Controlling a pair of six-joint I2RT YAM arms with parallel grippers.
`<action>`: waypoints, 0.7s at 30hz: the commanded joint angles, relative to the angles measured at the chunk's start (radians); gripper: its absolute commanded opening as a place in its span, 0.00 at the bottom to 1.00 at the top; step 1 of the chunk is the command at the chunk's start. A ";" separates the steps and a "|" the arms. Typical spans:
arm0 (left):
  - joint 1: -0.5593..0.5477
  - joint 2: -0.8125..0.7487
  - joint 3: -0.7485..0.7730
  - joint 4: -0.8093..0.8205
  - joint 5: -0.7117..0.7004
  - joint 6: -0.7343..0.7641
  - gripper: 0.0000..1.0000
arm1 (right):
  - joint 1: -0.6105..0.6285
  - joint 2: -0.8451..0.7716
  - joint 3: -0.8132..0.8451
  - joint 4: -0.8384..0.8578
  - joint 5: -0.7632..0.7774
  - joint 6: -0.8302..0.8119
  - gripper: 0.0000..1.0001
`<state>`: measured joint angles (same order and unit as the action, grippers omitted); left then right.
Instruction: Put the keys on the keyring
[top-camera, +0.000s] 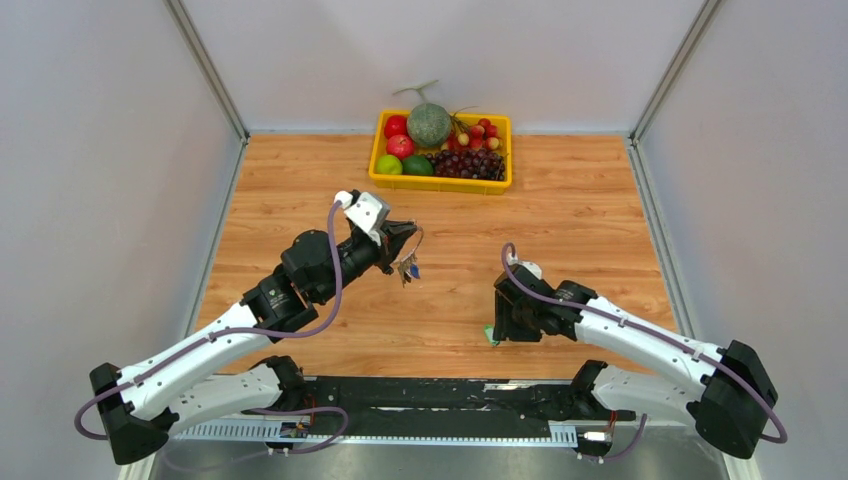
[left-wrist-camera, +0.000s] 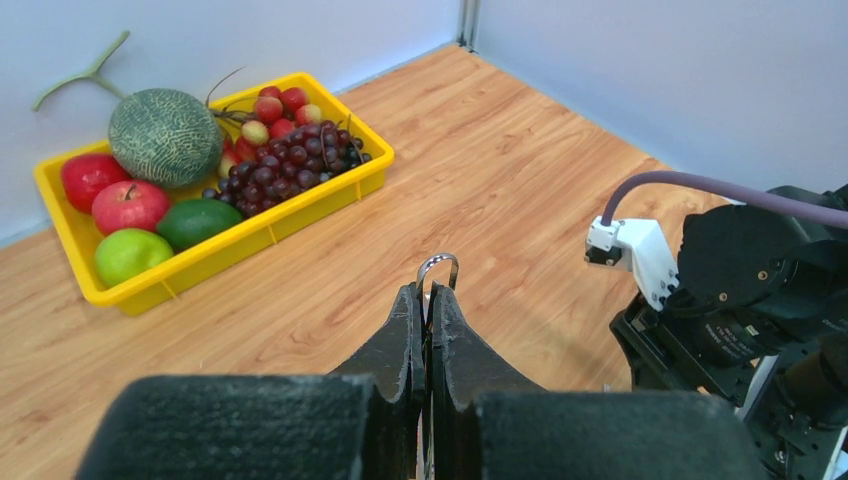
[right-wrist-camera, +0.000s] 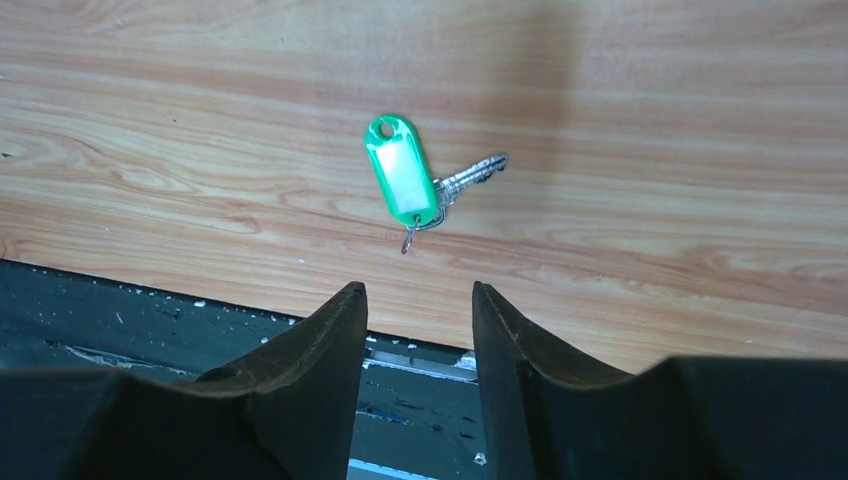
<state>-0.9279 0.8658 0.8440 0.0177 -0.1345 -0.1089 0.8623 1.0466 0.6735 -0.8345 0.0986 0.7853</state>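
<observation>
My left gripper (top-camera: 408, 233) is shut on the keyring (top-camera: 417, 236), a thin silvery wire ring, and holds it above the table. The ring's top loop sticks out past the fingertips in the left wrist view (left-wrist-camera: 438, 268). A bunch of keys, one with a blue head (top-camera: 407, 268), hangs below the ring. My right gripper (right-wrist-camera: 418, 290) is open and empty, low over the table's near edge. A silvery key with a green plastic tag (right-wrist-camera: 403, 182) lies flat on the wood just beyond its tips. In the top view only a green corner (top-camera: 490, 335) shows beside the right gripper (top-camera: 498, 322).
A yellow tray (top-camera: 440, 183) of fruit, with a melon, apples, limes and grapes, stands at the back centre. The black rail (top-camera: 430, 395) runs along the table's near edge, under the right gripper. Grey walls close in the left, right and back sides.
</observation>
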 joint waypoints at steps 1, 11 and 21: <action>0.000 -0.022 0.000 0.037 -0.012 -0.021 0.00 | 0.000 -0.042 -0.039 0.066 -0.066 0.093 0.45; 0.001 -0.038 -0.009 0.034 -0.008 -0.031 0.00 | 0.044 -0.027 -0.114 0.141 -0.081 0.188 0.40; 0.000 -0.039 -0.014 0.034 -0.010 -0.051 0.00 | 0.075 0.015 -0.154 0.206 -0.040 0.265 0.37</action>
<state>-0.9279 0.8448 0.8268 0.0177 -0.1406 -0.1371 0.9215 1.0451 0.5358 -0.6865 0.0360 0.9874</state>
